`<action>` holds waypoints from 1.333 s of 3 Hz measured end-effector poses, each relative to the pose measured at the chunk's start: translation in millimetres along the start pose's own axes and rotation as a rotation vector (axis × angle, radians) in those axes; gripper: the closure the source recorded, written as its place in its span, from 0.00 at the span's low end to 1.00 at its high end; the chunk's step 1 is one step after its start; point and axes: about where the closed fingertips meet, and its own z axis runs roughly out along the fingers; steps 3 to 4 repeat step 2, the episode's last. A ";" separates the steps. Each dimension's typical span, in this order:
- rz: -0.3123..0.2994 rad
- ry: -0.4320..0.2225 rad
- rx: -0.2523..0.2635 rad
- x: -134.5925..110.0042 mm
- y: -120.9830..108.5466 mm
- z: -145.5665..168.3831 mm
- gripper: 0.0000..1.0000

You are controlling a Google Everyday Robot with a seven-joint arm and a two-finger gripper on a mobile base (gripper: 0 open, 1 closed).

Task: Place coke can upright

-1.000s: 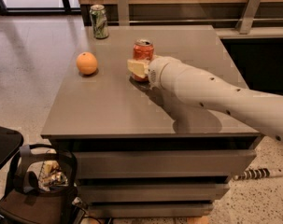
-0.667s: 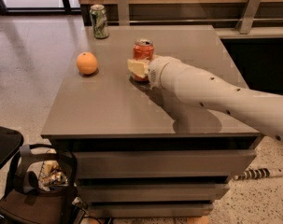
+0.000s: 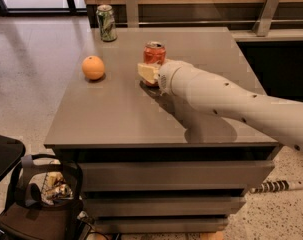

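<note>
**Coke can:** stands upright on the counter, toward the rear centre. The silver top end faces up and the body is vertical with no visible lean. Its lower part is hidden behind the end effector, so flat contact between base and counter is not confirmed.

**End effector:** sits at the front lower side of the can, either touching it or just beside it; which of the two cannot be determined. Whether it is clenched on the can or released cannot be told from this view. The arm reaches in from the right, low over the counter.

**Assessment:** the placing step appears at or near its end, and the can looks set in the required pose.

**Recommended conduct:**
- Confirm the base sits flat before drawing back.
- Make sure of a full release without twisting, so that nothing drags the thin wall.
- Draw back along the line of the arm, toward the right and front, low and straight.
- Do not lift up past the can's top or sweep sideways across it. A light can of this kind is judged likely to tip if brushed near its top.

**Surroundings:** an orange lies to the left of the can, well apart. A green and white can stands at the rear left corner, also well apart. Neither lies on the proposed withdrawal path.
</note>
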 end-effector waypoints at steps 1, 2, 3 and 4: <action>0.000 0.000 -0.001 -0.4 0.5 0.1 0.00; 0.000 0.000 -0.001 -0.4 0.6 0.1 0.00; 0.000 0.000 -0.001 -0.4 0.6 0.1 0.00; 0.000 0.000 -0.001 -0.4 0.6 0.1 0.00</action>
